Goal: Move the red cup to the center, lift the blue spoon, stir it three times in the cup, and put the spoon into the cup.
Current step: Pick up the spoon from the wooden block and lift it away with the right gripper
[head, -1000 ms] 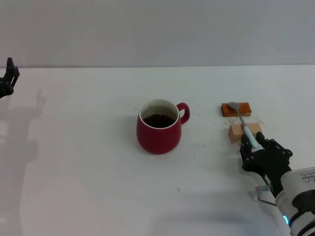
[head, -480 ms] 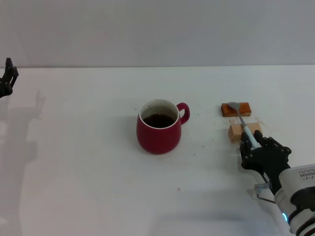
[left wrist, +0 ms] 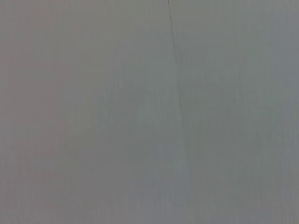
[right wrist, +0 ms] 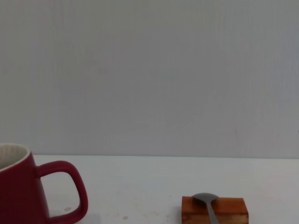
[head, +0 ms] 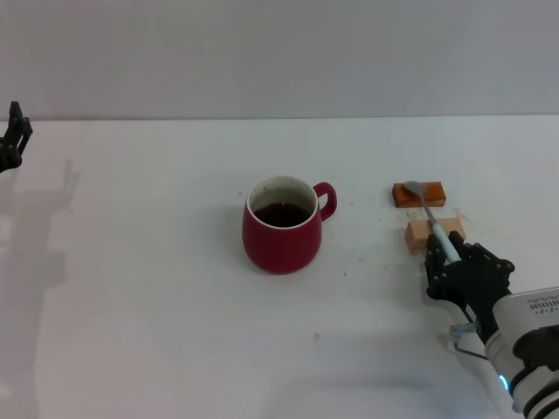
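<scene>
The red cup point(head: 281, 225) stands mid-tabletop point(head: 157, 314), so the spoon step is in hand. The right pincer point(head: 450, 260) has barely shifted over the last second, settling at the handle end of the blue spoon point(head: 433, 221), which lies unmoved across its two wooden blocks point(head: 420, 194); whether it has closed, I cannot tell. The left pincer point(head: 14, 140) sits parked at the far edge.

White table point(head: 157, 288): red cup point(head: 281, 225), orange block point(head: 419, 193), tan block point(head: 434, 233).
</scene>
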